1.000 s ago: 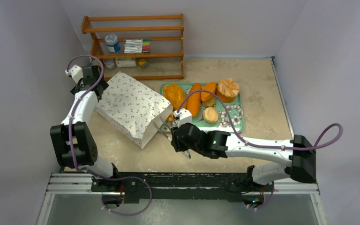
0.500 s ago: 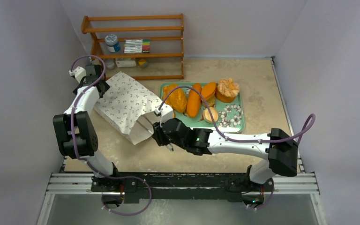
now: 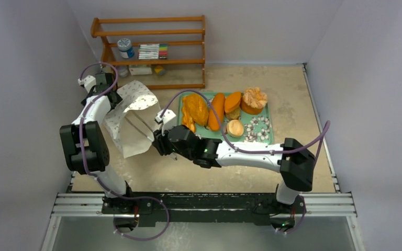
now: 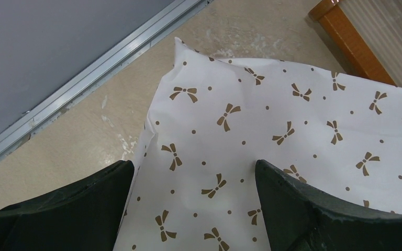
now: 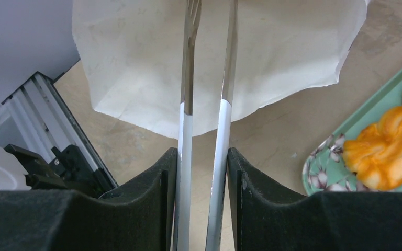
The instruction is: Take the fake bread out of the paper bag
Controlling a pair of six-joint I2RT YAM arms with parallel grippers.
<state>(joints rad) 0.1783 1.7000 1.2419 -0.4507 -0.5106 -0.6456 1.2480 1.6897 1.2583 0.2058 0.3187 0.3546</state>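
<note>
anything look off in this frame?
The paper bag, left of the green floral tray, is buckled and crumpled rather than flat, its mouth gaping toward the tongs in the right gripper. Nothing spilled; the fake bread lies on the tray.

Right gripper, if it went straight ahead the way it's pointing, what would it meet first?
Most likely the paper bag. The tongs clamped in the right gripper point at its plain pale surface, so their tips would reach it before the fingers. How far off it is remains unclear.
</note>
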